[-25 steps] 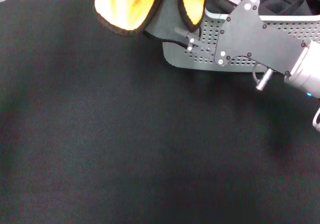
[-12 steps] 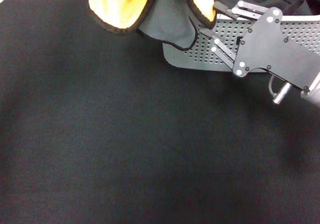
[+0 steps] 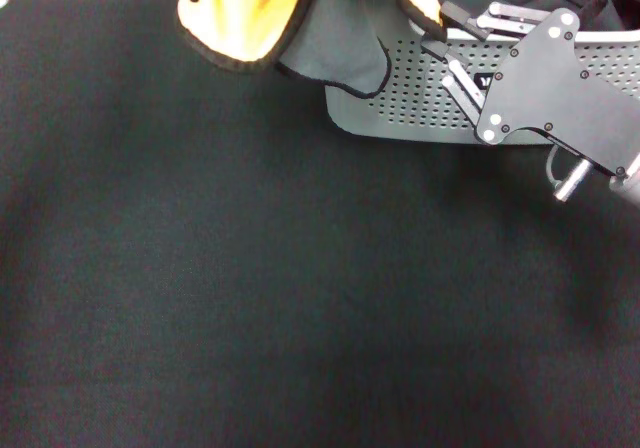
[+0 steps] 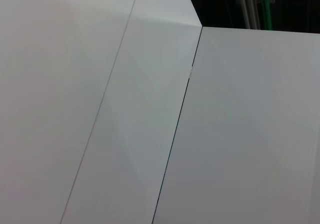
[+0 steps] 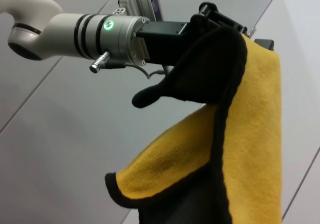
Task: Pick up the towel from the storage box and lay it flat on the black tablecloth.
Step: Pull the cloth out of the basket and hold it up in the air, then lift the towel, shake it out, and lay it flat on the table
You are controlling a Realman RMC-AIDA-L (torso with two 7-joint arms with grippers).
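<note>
Since the earlier head-view pictures, the right gripper (image 3: 445,43) has been drawn toward the right of the frame, and the towel's (image 3: 300,18) hanging folds have shifted slightly at the upper edge. In the head view the towel is seen hanging at the top centre, yellow face and grey face both showing, over the near rim of the storage box (image 3: 420,108) and above the black tablecloth (image 3: 250,288). The right gripper's fingers are closing, one tip just beside a black-bordered towel edge; whether it touches cannot be told.

In the left wrist view only pale panels are shown; no towel and no fingers are seen.

In the right wrist view the left gripper (image 5: 220,21) is seen at the upper centre, pinching the towel (image 5: 250,134) at its top fold, the cloth draping down limp. The towel is judged light, soft and floppy; a second hold is best taken on the stitched border near a free corner, so that it can be spread.
</note>
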